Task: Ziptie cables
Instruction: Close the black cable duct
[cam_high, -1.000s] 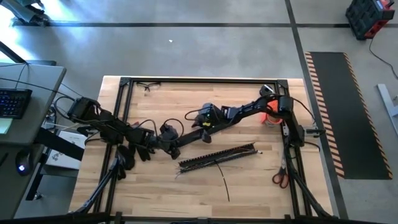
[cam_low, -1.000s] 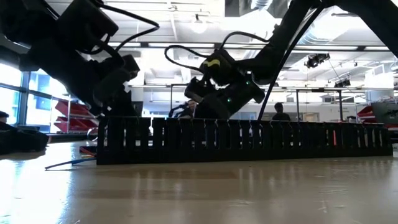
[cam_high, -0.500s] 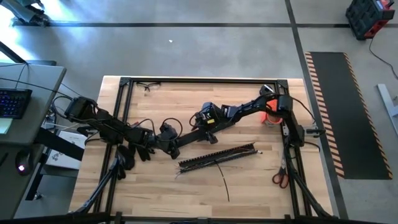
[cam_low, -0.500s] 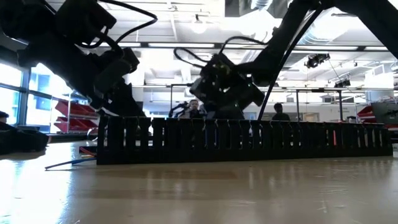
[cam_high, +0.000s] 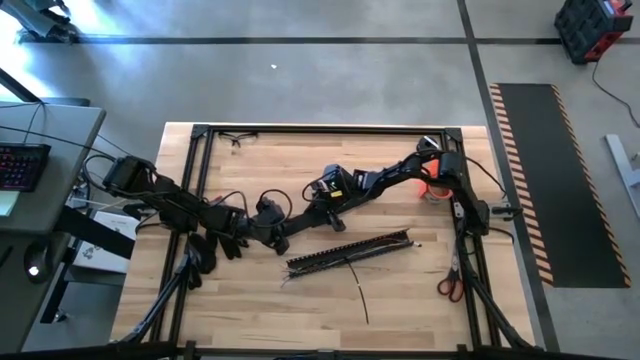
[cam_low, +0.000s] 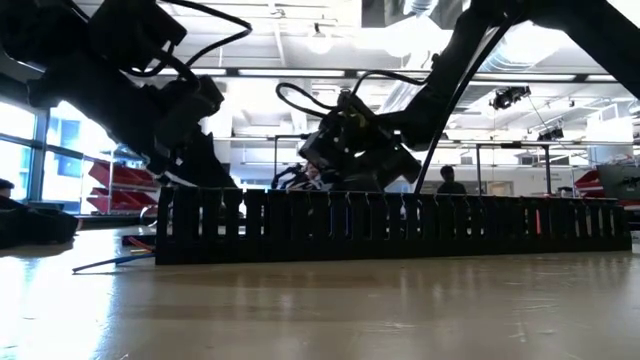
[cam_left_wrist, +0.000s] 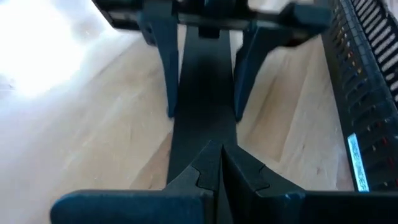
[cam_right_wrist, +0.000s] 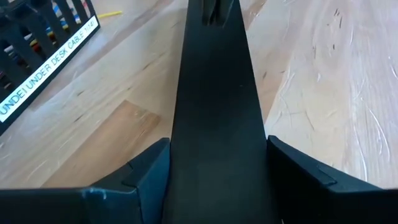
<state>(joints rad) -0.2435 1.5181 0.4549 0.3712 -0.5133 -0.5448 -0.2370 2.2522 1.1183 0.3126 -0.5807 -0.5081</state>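
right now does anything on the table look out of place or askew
Slightly. The slotted channel lies at a slant across the table, and the cables trail loose out of it toward the near edge, not yet tied. A flat black strip spans between the left gripper, shut on one end, and the right gripper.
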